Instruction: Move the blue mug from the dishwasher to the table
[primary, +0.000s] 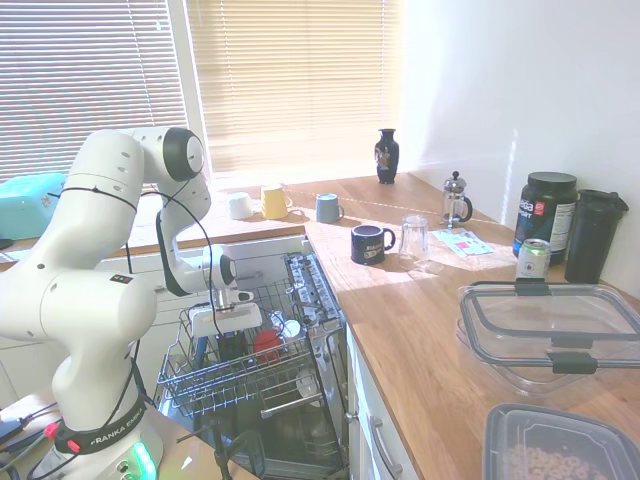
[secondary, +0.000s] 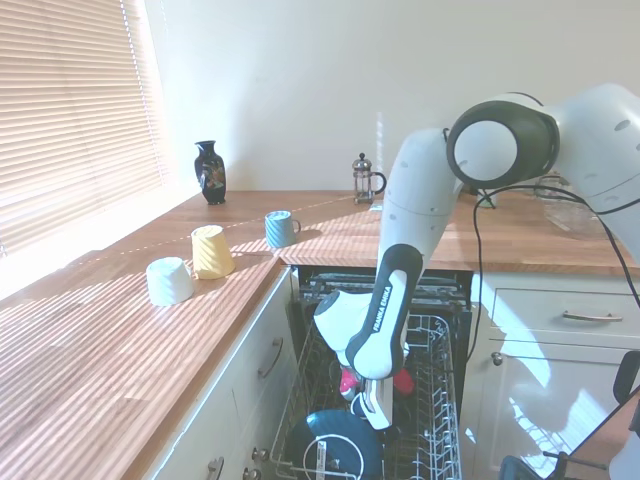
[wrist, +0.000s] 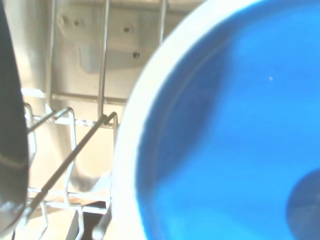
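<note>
From my remote station I find the gripper (secondary: 372, 408) lowered into the pulled-out wire rack of the dishwasher (primary: 300, 290), just above a round dark blue dish (secondary: 330, 445) standing in the rack; its fingers are nearly together, but I cannot tell whether they hold anything. A red item (primary: 266, 343) sits in the rack just beside the wrist. The wrist view is filled by a bright blue glossy surface with a white rim (wrist: 235, 135), out of focus, with rack wires (wrist: 102, 60) beside it. I can pick out a blue mug in both exterior views. On the table (primary: 420, 320) stand a navy mug with white lettering (primary: 370, 243), a grey-blue mug (primary: 328, 207), a yellow mug (primary: 274, 201) and a white cup (primary: 240, 205), all well apart from the gripper.
</note>
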